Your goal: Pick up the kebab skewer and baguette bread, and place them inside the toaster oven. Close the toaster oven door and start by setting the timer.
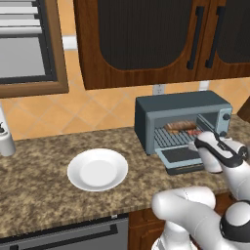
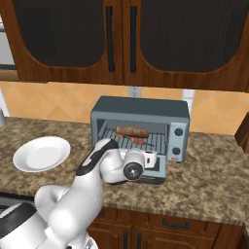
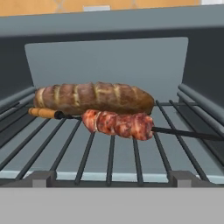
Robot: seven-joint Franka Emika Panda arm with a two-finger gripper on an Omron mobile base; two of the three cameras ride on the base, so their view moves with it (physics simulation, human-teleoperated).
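The blue-grey toaster oven (image 1: 180, 105) (image 2: 141, 107) stands on the counter with its door (image 1: 180, 157) (image 2: 156, 171) dropped flat. On the wire rack (image 3: 109, 162) lies the baguette bread (image 3: 94, 97) (image 1: 180, 126) (image 2: 131, 131) at the back. Just in front of it, touching it, rests the kebab skewer (image 3: 118, 124) (image 1: 194, 132) (image 2: 138, 140), orange tip to the left in the hand view. My gripper (image 1: 195, 142) (image 2: 154, 158) hovers over the lowered door at the oven mouth, looking straight in, open and holding nothing.
A bare white plate (image 1: 97, 169) (image 2: 41, 153) sits on the granite counter left of the oven. Round knobs (image 1: 225, 117) (image 2: 179, 131) line the oven's right side. Dark wood cabinets (image 2: 131, 39) hang above. A white bottle (image 1: 6, 139) stands at the far left.
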